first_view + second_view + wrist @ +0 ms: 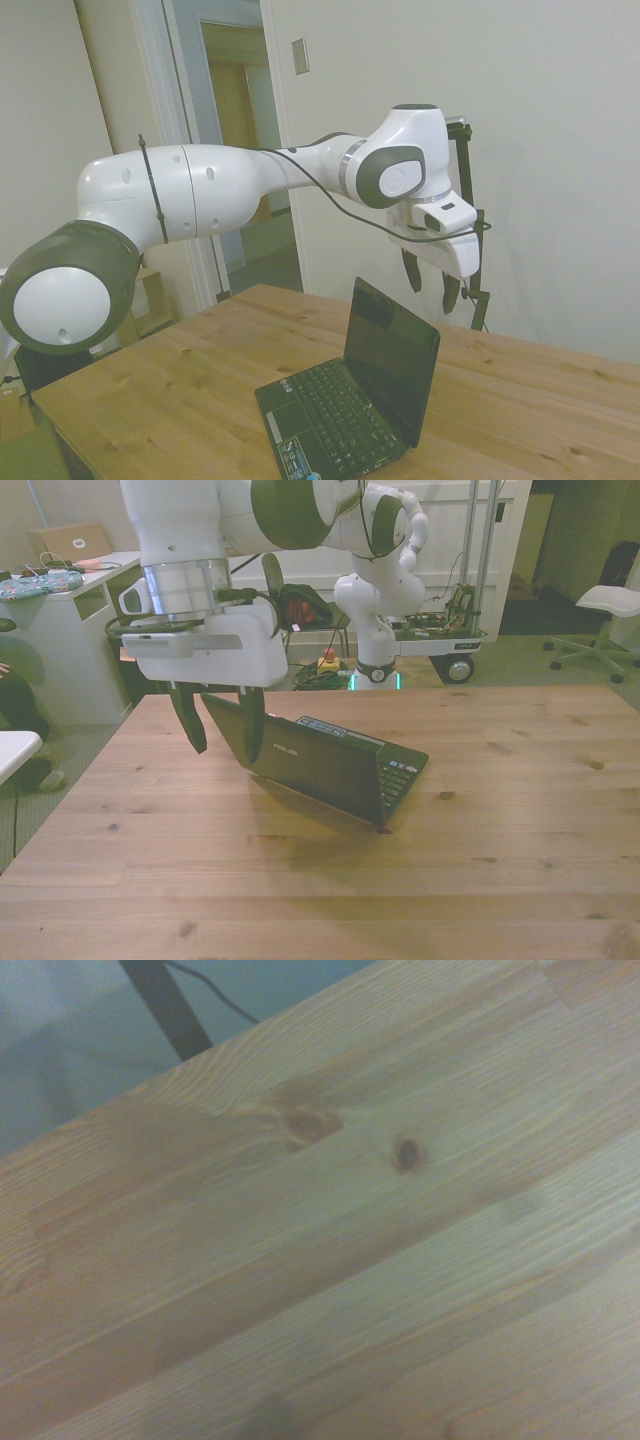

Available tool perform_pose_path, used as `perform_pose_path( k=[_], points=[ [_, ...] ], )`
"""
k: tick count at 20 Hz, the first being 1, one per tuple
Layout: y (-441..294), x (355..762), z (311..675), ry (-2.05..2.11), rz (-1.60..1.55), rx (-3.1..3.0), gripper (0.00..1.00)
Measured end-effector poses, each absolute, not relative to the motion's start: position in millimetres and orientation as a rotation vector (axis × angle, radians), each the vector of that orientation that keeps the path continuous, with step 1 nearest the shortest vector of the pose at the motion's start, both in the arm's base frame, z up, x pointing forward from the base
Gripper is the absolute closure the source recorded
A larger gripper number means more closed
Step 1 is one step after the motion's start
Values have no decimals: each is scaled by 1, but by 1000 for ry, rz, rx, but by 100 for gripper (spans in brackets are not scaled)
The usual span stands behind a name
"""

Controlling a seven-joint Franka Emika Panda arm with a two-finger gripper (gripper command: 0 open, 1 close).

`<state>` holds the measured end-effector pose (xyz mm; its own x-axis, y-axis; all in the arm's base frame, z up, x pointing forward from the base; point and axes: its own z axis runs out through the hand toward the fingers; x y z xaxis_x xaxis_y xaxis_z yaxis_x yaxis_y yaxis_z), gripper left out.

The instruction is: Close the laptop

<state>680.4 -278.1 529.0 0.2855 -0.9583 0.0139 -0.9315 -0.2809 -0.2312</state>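
Knotty wooden table (420,1260); open laptop (320,760)

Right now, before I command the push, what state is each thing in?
laptop: open, lid upright and tilted slightly back, screen dark, base flat on the table.
gripper: open, empty, hanging above and behind the lid's top edge, not touching it.
table: wooden, carrying only the laptop; the wrist view shows just bare planks.

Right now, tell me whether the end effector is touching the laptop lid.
Apart. In the side view, the end effector hangs above and behind the laptop lid, with wall visible between its fingertips and the lid's top edge.
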Motion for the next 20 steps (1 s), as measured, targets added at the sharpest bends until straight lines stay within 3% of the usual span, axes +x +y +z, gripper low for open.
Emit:
perform_pose_path(
  k=[9, 20],
  points=[
    [-266, 667, 498, 1817, -66, -2304, 100],
    [-279, 652, 506, 1843, -67, -2277, 100]
  ],
)
